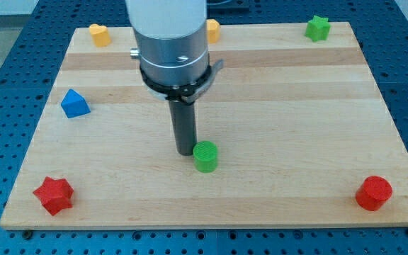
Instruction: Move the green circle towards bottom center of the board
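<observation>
The rod's tip [185, 151] touches the green circle [205, 156] from its upper-left. There is no gripper to open or close. The board's [296, 92] bottom center lies just below.

The arm's lowest visible section was a broad cylinder, pale grey-white at the top and brushed silver metal below, with a small dark screw hole in the silver face. A black ring clamped its lower edge, and a small metal tab stuck out on each side (the one on the view's left looked like a bolt head). From the ring hung a straight dark rod, nearly black, faintly glossy along one side, narrower than the cylinder. My tip [185, 153] was blunt and flat-ended.
</observation>
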Tool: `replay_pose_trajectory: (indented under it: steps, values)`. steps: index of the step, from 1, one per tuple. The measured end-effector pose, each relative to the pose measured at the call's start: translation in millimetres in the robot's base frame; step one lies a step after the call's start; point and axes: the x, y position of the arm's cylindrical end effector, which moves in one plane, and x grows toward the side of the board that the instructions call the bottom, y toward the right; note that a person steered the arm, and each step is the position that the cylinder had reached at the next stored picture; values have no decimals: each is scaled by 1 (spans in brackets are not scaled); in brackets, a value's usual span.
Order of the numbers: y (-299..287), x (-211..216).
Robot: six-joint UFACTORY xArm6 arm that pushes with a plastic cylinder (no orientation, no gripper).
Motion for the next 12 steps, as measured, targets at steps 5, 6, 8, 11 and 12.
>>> replay_pose_trajectory:
  steps: [5,6,8,11,12]
  values:
    - [81,-12]
    - [81,3]
    - [75,28]
    - [56,39]
    - [56,39]
